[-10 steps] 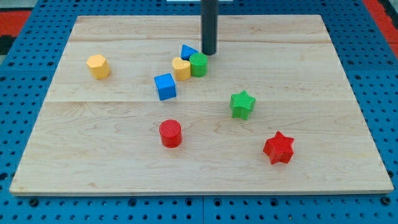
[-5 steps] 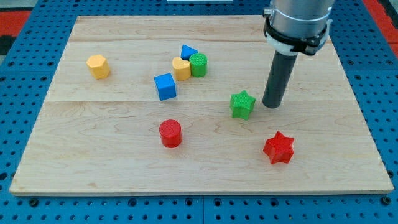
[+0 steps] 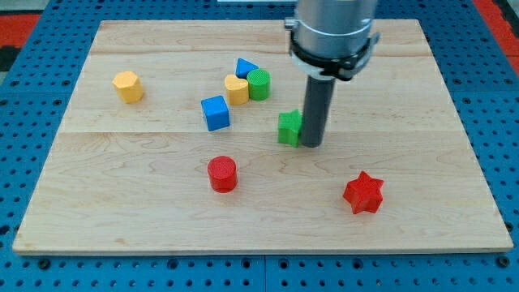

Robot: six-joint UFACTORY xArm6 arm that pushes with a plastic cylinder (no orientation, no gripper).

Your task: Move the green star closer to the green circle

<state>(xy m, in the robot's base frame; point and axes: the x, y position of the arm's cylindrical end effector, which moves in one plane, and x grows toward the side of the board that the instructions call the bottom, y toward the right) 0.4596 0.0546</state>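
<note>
The green star (image 3: 289,128) lies near the board's middle, partly hidden behind my rod. My tip (image 3: 311,144) touches the star's right side. The green circle (image 3: 259,83) stands up and to the left of the star, a short gap away. It sits against a yellow heart-like block (image 3: 236,89), with a blue triangular block (image 3: 246,67) just behind them.
A blue cube (image 3: 216,113) lies left of the star. A red cylinder (image 3: 221,173) is lower left, a red star (image 3: 362,193) lower right, a yellow hexagonal block (image 3: 128,85) at far left. All rest on the wooden board (image 3: 405,97).
My tip went from beside the green circle to the star's right side, then pushed left. The green star slid left and slightly up, towards the green circle.
</note>
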